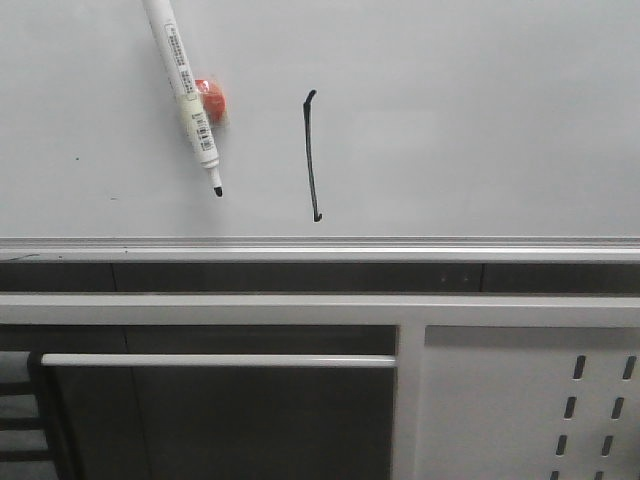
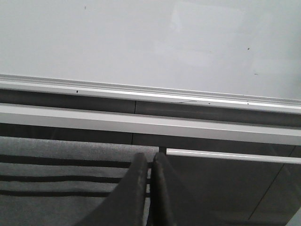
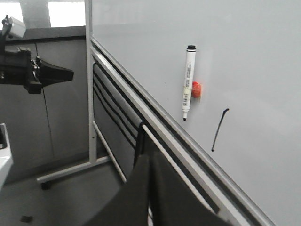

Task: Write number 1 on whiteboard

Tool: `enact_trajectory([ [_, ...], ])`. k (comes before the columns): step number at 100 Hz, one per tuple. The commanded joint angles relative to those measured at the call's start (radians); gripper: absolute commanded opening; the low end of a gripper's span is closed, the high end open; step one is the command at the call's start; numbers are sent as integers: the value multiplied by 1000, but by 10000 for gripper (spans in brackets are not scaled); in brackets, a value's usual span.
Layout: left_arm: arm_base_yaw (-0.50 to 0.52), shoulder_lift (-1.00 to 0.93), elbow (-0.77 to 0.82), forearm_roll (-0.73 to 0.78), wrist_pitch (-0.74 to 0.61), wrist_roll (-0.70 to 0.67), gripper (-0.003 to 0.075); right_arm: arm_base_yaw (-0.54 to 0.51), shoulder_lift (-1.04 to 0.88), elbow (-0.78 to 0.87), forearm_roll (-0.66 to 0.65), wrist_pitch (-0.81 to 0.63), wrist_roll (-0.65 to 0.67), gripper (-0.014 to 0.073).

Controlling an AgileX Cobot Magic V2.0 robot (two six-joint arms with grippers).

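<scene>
The number 1 (image 1: 312, 155) is on the whiteboard (image 1: 480, 120) — a thin black stroke, near vertical, small hook at top and bottom, its lower end just above the silver frame edge (image 1: 320, 247). In the right wrist view the same stroke (image 3: 219, 130) shows slanted, beside the marker.

The marker (image 1: 185, 90) sits against the board left of the stroke, tilted, black tip down and pointing toward the stroke, not touching it. An orange clip or holder (image 1: 212, 100) sits right behind its barrel; I can't tell what keeps the marker up. No gripper is on it.

Left gripper (image 2: 149, 188): dark fingers (image 2: 131, 193) pressed together, only a thin slit between them, nothing in them. It is below the board's frame, in front of the dark rails; the stroke isn't in that view at all.

Right gripper (image 3: 150, 188): fingers (image 3: 136, 193) likewise closed on each other, nothing held. It is clear of the board, with stroke and marker well apart from the fingertips — up the board face from them.

The other arm (image 3: 33, 73) shows in the right wrist view, also off the board.

Below the board in the front view: a white perforated panel (image 1: 520, 400) at lower right and a white horizontal bar (image 1: 215, 360).
</scene>
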Motion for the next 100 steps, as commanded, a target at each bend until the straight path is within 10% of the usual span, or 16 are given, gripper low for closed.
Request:
enact_trajectory([
  [1,4,-28,22,-13,-50,-8,-18,-43,2,22,-116,-148,-1,-50],
  [31,4,-28,22,-13,-50,-8,-18,-435,-62,388,-479,-427,517,-50],
  [65,4,-28,22,-13,-50,-8,-18,-810,-447,611,-425,-362,557,-51],
  [100,4,-26,22,-13,-50,-8,-18,-872,-439,611,-374,-163,557,-51],
])
